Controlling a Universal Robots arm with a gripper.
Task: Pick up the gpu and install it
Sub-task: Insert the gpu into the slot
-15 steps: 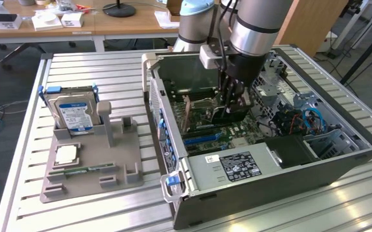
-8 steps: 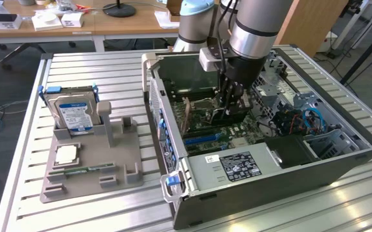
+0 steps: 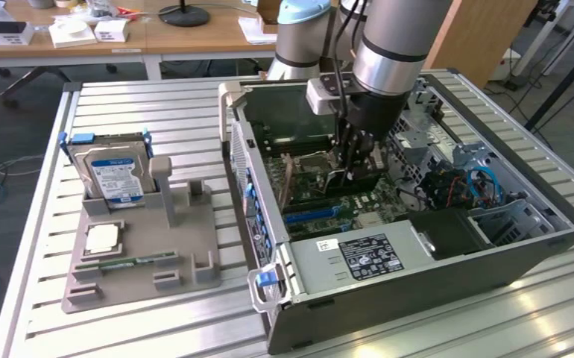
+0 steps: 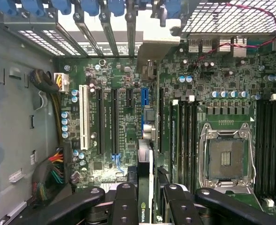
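Observation:
My gripper [image 3: 355, 160] reaches down into the open computer case [image 3: 446, 276] and is shut on the gpu [image 3: 352, 182], a dark thin card held on edge just above the green motherboard [image 3: 367, 209]. In the wrist view the gpu [image 4: 143, 208] runs edge-on between my two black fingers [image 4: 125, 201], with its silver bracket [image 4: 151, 58] at the case's rear wall. The gripper [image 4: 147, 190] holds the card over the blue expansion slot [image 4: 144, 101], among the black slots [image 4: 113, 126]. Whether the card's edge touches the slot I cannot tell.
A grey fixture tray [image 3: 183, 246] sits at the exterior view's left, holding a blue-labelled hard drive [image 3: 113, 175], a processor chip [image 3: 103, 239] and a green memory stick [image 3: 128, 262]. Inside the case are the CPU socket [image 4: 225, 157], cable bundles [image 4: 53, 173] and the power supply [image 3: 361, 257].

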